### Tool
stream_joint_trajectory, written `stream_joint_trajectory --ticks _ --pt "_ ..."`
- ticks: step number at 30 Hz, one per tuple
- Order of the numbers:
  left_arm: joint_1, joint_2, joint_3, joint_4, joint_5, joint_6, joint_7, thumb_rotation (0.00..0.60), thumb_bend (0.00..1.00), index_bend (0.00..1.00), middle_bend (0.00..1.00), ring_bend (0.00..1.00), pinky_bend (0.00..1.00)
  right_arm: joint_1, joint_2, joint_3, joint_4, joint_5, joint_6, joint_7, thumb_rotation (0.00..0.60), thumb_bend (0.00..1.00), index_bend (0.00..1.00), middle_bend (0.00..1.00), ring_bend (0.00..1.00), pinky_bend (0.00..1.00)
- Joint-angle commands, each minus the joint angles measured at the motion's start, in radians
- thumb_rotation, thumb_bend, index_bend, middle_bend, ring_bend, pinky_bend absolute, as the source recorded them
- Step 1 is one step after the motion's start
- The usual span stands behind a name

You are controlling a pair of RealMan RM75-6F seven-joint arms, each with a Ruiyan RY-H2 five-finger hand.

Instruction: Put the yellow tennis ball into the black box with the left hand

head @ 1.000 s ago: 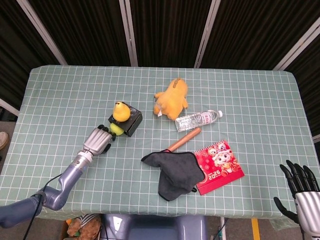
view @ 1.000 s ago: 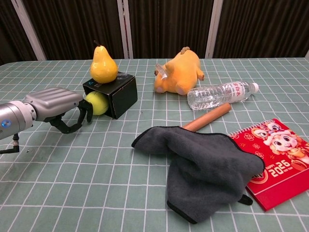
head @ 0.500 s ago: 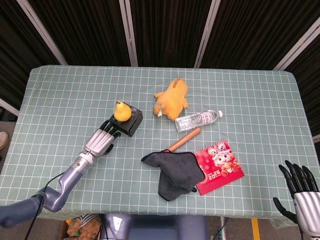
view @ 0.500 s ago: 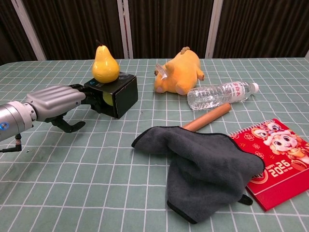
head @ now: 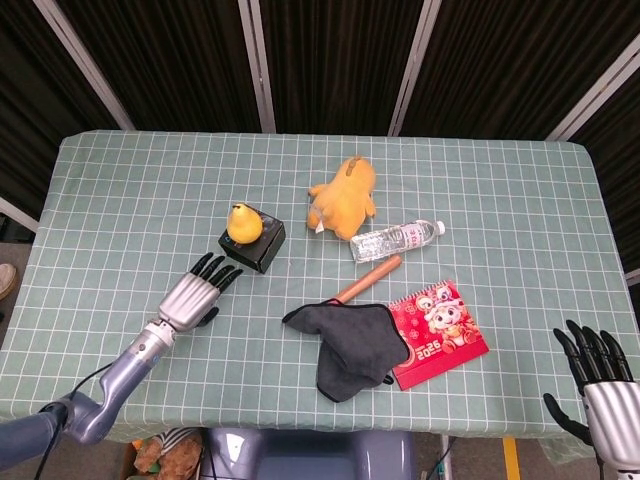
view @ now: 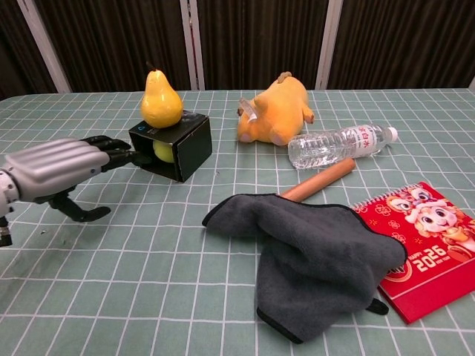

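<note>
The black box (view: 180, 144) lies on its side, its mouth facing my left hand, with a yellow pear (view: 160, 100) standing on top. The yellow tennis ball (view: 162, 151) sits inside the mouth of the box. In the head view the box (head: 257, 247) is left of centre and the ball is hidden. My left hand (view: 63, 164) is open, fingers stretched toward the box, fingertips a short gap from its mouth; the same hand (head: 196, 293) shows below-left of the box in the head view. My right hand (head: 598, 385) stays open at the bottom right corner, off the table.
A yellow plush toy (head: 344, 195), a plastic water bottle (head: 396, 240), a wooden stick (head: 366, 279), a grey cloth (head: 350, 344) and a red calendar (head: 438, 331) lie to the right of the box. The table's front edge runs close behind my left forearm.
My left hand pushed the ball into the box, then let go and drew back toward the front left with its fingers straightened. The right hand barely moved.
</note>
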Motion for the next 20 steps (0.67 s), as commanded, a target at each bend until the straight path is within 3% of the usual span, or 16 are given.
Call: stream_joint_trajectory --ticks 1,5,9,14,20 --pt "0.112 0.141 0.089 -0.169 0.066 0.153 0.035 0.6 0.29 0.05 0.14 0.0 0.0 0.0 -0.003 0.0 -0.003 0.002 -0.003 -0.007 0.6 0.32 0.0 0.0 0.0 0.0" --pt "0.238 0.253 0.164 -0.3 0.115 0.326 0.089 0.6 0.19 0.03 0.12 0.0 0.0 -0.003 -0.004 0.003 -0.008 0.003 0.005 -0.01 0.6 0.32 0.0 0.0 0.0 0.0" --pt "0.344 0.323 0.212 -0.337 0.184 0.496 0.048 0.6 0.15 0.03 0.12 0.0 0.0 -0.001 -0.004 0.008 -0.009 0.012 0.0 -0.011 0.6 0.32 0.0 0.0 0.0 0.0" --pt "0.436 0.358 0.21 -0.3 0.235 0.667 -0.013 0.6 0.15 0.02 0.12 0.0 0.0 0.011 -0.008 0.013 -0.013 0.029 -0.028 -0.021 0.6 0.32 0.0 0.0 0.0 0.0" --pt "0.462 0.38 0.198 -0.284 0.212 0.66 -0.074 0.6 0.15 0.02 0.12 0.0 0.0 0.015 -0.018 0.01 -0.013 0.022 -0.037 -0.036 0.6 0.32 0.0 0.0 0.0 0.0"
